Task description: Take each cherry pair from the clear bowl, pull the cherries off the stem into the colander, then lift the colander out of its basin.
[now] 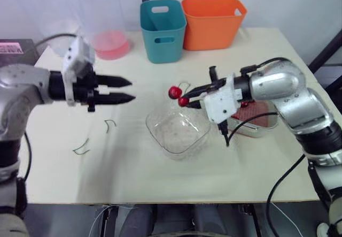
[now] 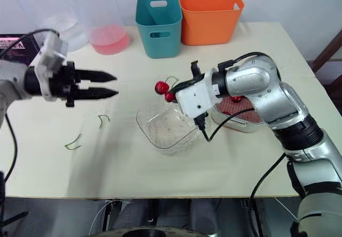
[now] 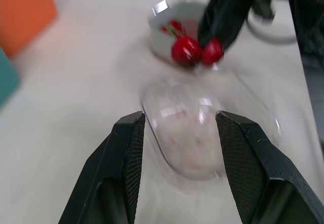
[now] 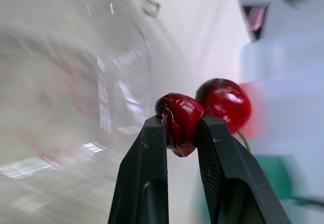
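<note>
My right gripper [image 1: 188, 98] is shut on one cherry of a red cherry pair [image 1: 179, 97], held just above the far rim of the clear bowl [image 1: 179, 132] at mid-table. In the right wrist view the dark cherry [image 4: 179, 123] is pinched between the fingers, and its twin [image 4: 225, 104] hangs beside it on a green stem. My left gripper [image 1: 131, 89] hovers open to the left of the bowl, pointing at the cherries [image 3: 195, 50] and apart from them. The colander in its white basin [image 1: 264, 123], with red cherries inside, sits behind my right forearm.
Two bare green stems [image 1: 109, 124] [image 1: 81, 148] lie on the table left of the bowl. At the back stand a teal bin [image 1: 163, 29], an orange bin [image 1: 212, 22] and a pink bowl [image 1: 111, 44]. A black cable [image 1: 251, 120] loops by the basin.
</note>
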`<action>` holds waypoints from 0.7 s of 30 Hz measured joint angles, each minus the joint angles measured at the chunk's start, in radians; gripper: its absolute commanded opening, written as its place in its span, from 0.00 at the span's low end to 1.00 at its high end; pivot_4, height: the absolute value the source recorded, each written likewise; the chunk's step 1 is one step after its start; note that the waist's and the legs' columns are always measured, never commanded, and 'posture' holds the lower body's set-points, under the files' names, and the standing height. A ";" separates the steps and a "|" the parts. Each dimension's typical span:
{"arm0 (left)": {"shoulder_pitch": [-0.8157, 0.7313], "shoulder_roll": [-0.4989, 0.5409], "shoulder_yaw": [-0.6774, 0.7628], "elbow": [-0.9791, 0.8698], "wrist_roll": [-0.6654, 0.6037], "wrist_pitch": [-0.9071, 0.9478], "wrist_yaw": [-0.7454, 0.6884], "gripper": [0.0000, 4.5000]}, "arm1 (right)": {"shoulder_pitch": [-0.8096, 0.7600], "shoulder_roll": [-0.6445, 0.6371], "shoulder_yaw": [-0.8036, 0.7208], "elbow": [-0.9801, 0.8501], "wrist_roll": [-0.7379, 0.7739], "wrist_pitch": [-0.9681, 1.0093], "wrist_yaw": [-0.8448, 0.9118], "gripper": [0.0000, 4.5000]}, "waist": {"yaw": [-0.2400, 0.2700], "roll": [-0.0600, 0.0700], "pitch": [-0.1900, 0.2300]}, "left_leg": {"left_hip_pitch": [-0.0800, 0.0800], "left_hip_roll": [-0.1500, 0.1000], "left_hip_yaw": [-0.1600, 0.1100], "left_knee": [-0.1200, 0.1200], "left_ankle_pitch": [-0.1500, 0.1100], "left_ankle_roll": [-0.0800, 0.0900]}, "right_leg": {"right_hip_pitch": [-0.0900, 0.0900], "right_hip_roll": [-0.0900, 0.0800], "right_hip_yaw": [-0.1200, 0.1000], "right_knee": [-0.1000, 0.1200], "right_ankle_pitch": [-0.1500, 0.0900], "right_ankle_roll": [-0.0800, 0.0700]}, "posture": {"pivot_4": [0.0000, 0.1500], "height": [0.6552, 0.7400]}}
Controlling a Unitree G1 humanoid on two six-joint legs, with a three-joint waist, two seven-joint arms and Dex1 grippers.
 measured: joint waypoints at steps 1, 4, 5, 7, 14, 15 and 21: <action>-0.037 -0.029 -0.011 0.019 0.000 0.010 0.013 0.52 | -0.017 0.005 0.001 0.030 -0.041 -0.071 -0.025 0.10 | 0.000 0.000 0.000 | 0.000 0.000 0.000 0.000 0.000 0.000 | 0.000 0.000 0.000 0.000 0.000 0.000 | 1.00 0.99; -0.156 -0.125 -0.065 0.087 0.001 0.055 0.035 0.52 | -0.107 0.035 -0.001 0.135 -0.186 -0.287 -0.145 0.10 | -0.001 0.000 0.000 | 0.000 -0.001 -0.001 0.000 0.000 -0.001 | 0.000 0.000 0.000 0.000 0.000 0.000 | 1.00 0.99; -0.184 -0.148 -0.079 0.110 0.006 0.064 0.041 0.52 | -0.128 0.041 -0.002 0.157 -0.217 -0.328 -0.175 0.10 | -0.002 0.000 0.000 | 0.000 -0.001 -0.001 0.000 0.000 -0.001 | 0.000 0.000 0.000 0.000 0.000 0.000 | 1.00 0.99; -0.255 -0.200 -0.119 0.185 0.033 0.082 0.066 0.52 | -0.159 0.045 -0.004 0.198 -0.280 -0.409 -0.233 0.10 | -0.004 0.000 0.000 | 0.000 -0.002 -0.001 0.000 0.001 -0.001 | -0.001 0.001 0.000 0.000 0.000 0.000 | 1.00 0.99; -0.416 -0.297 -0.185 0.374 0.080 0.152 0.071 0.52 | -0.188 0.073 0.010 0.263 -0.380 -0.514 -0.311 0.10 | -0.019 0.000 0.000 | 0.000 -0.002 -0.001 0.000 0.001 -0.001 | -0.001 0.001 0.001 0.000 0.000 0.000 | 1.00 0.99; -0.425 -0.299 -0.190 0.383 0.089 0.153 0.066 0.52 | -0.192 0.076 0.011 0.266 -0.385 -0.516 -0.315 0.10 | -0.022 0.000 0.000 | 0.000 -0.002 -0.001 0.000 0.001 -0.001 | -0.001 0.001 0.001 0.000 0.000 0.000 | 1.00 0.99; -0.437 -0.328 -0.223 0.420 0.114 0.184 0.049 0.52 | -0.195 0.078 0.012 0.278 -0.413 -0.528 -0.332 0.10 | -0.026 0.000 0.000 | 0.000 -0.002 -0.002 0.000 0.001 -0.001 | -0.002 0.002 0.001 0.001 0.000 0.000 | 1.00 0.99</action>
